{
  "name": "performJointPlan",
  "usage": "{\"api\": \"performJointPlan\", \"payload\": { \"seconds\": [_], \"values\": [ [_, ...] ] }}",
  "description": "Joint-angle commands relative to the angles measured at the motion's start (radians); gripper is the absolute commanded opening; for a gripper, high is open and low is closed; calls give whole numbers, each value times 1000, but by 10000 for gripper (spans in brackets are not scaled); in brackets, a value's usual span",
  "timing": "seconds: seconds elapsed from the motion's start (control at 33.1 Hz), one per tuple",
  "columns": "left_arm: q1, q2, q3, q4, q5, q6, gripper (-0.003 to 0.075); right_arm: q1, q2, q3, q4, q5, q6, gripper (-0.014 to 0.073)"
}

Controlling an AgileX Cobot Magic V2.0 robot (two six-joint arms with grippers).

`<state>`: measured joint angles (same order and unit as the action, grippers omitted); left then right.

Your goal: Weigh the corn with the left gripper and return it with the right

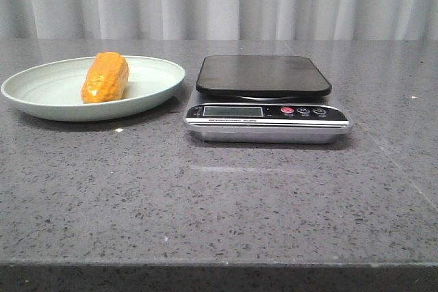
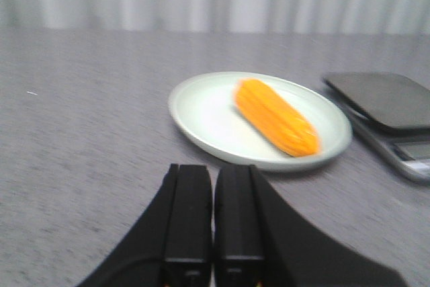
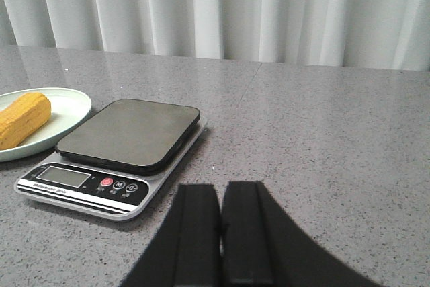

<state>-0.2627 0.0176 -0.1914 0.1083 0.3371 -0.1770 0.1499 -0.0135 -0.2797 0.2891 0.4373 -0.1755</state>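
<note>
The corn [image 1: 105, 77] is seen lying on the pale plate [image 1: 41, 104], at nine o'clock from the scale [image 1: 263, 76] — its long axis running roughly front to back. The left gripper [image 2: 213, 216], fingers pressed together and empty, is judged nearer — though blur softens that view. The right gripper [image 3: 222, 223] is likewise closed.

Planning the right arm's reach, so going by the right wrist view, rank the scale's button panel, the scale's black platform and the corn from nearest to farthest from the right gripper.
From the right gripper:
1. button panel, scale's front edge.
2. black platform, just behind it.
3. corn, on the plate to the left of the scale.
</note>
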Motion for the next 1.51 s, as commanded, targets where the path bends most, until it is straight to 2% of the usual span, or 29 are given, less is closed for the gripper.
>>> {"api": "performJointPlan", "payload": {
  "seconds": [0.0,0.12,0.27,0.36,0.82,1.48],
  "values": [
    [111,18,67,-49,-319,78,134,-3,-11,-24,8,-73,-10,162],
    [223,12,146,-49,-445,78,134,-3,-11,-24,8,-73,-10,162],
    [333,-47,199,-57,-453,78,134,-3,-11,-24,8,-73,-10,162],
    [356,-45,202,-55,-424,78,134,-3,-11,-24,8,-75,-10,162],
    [208,-45,202,-26,-407,78,134,-3,-11,-24,8,-75,-10,162],
    [208,-43,202,-26,-407,78,134,-3,-11,-24,8,-75,-10,162]
  ]
}}
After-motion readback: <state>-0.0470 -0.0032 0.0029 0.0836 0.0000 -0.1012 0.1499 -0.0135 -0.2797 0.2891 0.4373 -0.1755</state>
